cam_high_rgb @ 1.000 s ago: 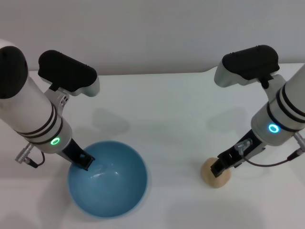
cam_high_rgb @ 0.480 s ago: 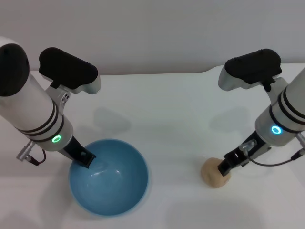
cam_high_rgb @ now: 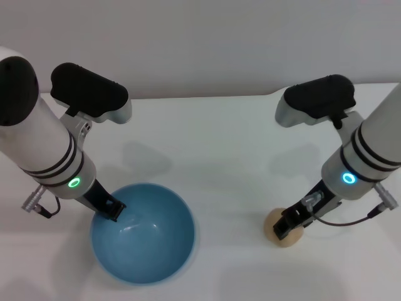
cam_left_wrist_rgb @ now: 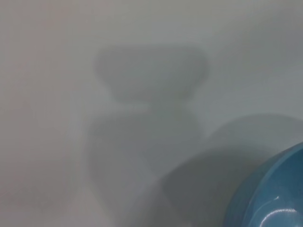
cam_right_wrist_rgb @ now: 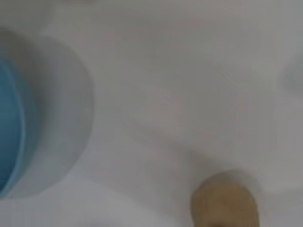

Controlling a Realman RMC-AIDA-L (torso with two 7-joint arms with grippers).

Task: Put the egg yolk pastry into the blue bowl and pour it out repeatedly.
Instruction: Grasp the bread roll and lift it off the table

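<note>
The pastry (cam_high_rgb: 280, 231) lies on the white table (cam_high_rgb: 225, 157), well to the right of the blue bowl (cam_high_rgb: 143, 233) and apart from it, with bare table between the two. The right gripper (cam_high_rgb: 289, 224) is down on the pastry: its dark tip covers the ball's middle and upper right, so the tan dough shows at the top, left, bottom and lower right in the head view. Whether its fingers are spread or closed on the pastry cannot be told, as the dark tip hides them. In the right wrist view the pastry (cam_right_wrist_rgb: 224, 201) shows as a tan round shape on the table, and a slice of the bowl (cam_right_wrist_rgb: 10, 127) with its grey shadow sits far across that picture from it.

The bowl stands upright on the table, open side up, glossy inside and with nothing in it. The left gripper (cam_high_rgb: 108, 208) is at the bowl's upper left rim, its dark tip reaching over the edge and into the bowl. The tip appears to touch the rim, but whether it is closed on it or merely resting there cannot be told. The left wrist view shows only the bowl's edge (cam_left_wrist_rgb: 279, 189) at one corner and soft shadows on the table beside it.

Nothing lies between the pastry and the bowl. The two arms' white forearms and black wrist housings hang above the table on either side.
</note>
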